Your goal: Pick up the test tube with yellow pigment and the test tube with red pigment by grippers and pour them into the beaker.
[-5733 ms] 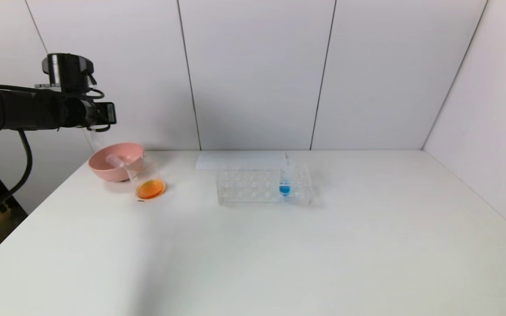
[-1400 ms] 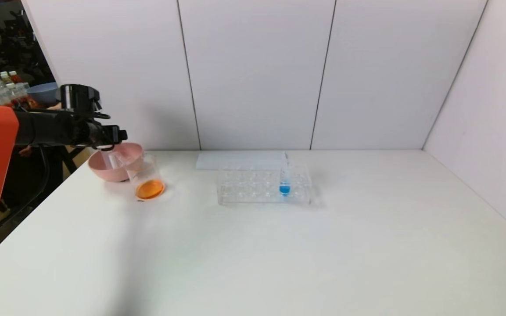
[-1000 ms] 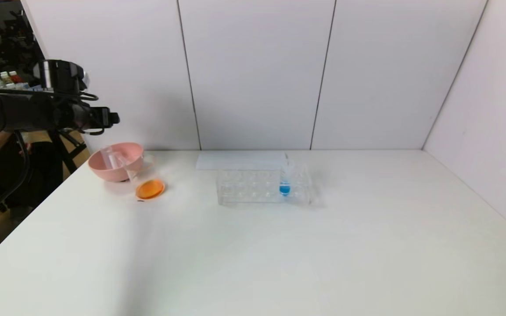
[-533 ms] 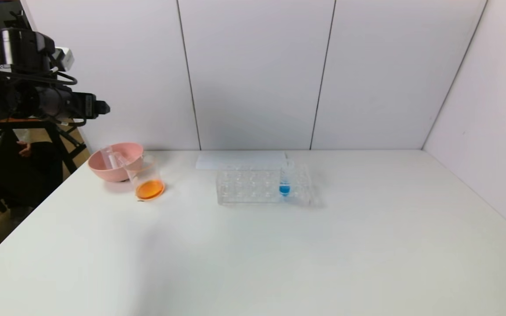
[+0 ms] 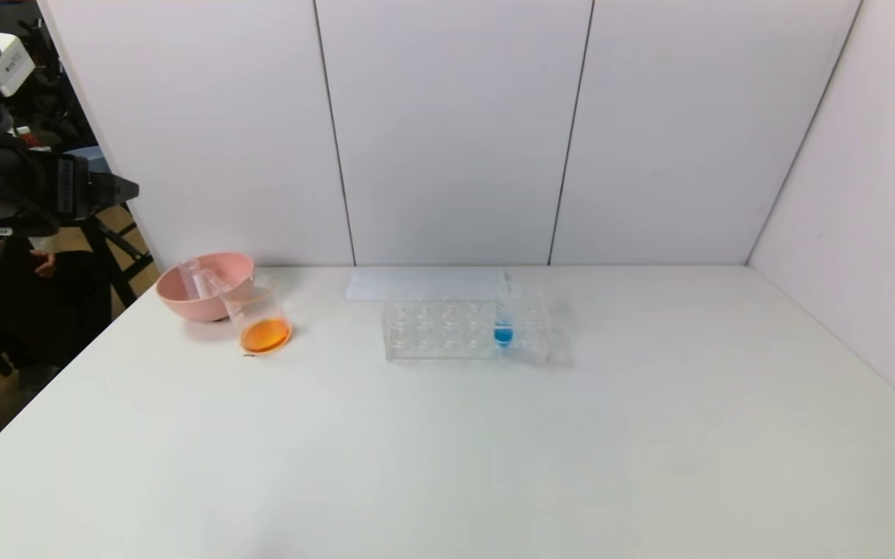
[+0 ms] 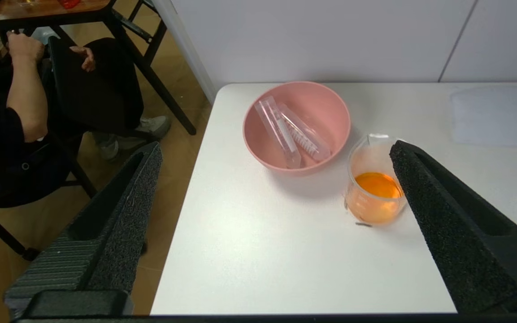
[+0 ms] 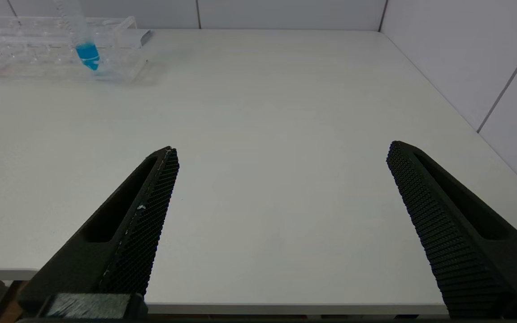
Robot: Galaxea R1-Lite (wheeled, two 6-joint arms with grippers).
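The beaker [image 5: 262, 320] stands at the table's far left next to the pink bowl, with orange liquid in its bottom; it also shows in the left wrist view [image 6: 375, 188]. No tube with a yellow or red lower end shows. Two clear, colourless tubes [image 6: 292, 134] lie in the pink bowl [image 6: 330, 101]. My left gripper [image 6: 276, 147] is open and empty, raised high and back off the table's left edge [image 5: 125, 189], apart from bowl and beaker. My right gripper [image 7: 281, 148] is open and empty, low over the table's near edge, out of the head view.
A clear rectangular tube rack [image 5: 447, 330] stands mid-table at the back with one blue-bottomed tube [image 5: 503, 314] upright in it; both show in the right wrist view [image 7: 87, 49]. A person [image 6: 20, 103] sits by a dark table beyond the table's left edge.
My left gripper came down to the pink bowl, let go of a clear tube into it, then rose and drew back to the left. The bowl now holds two tubes.
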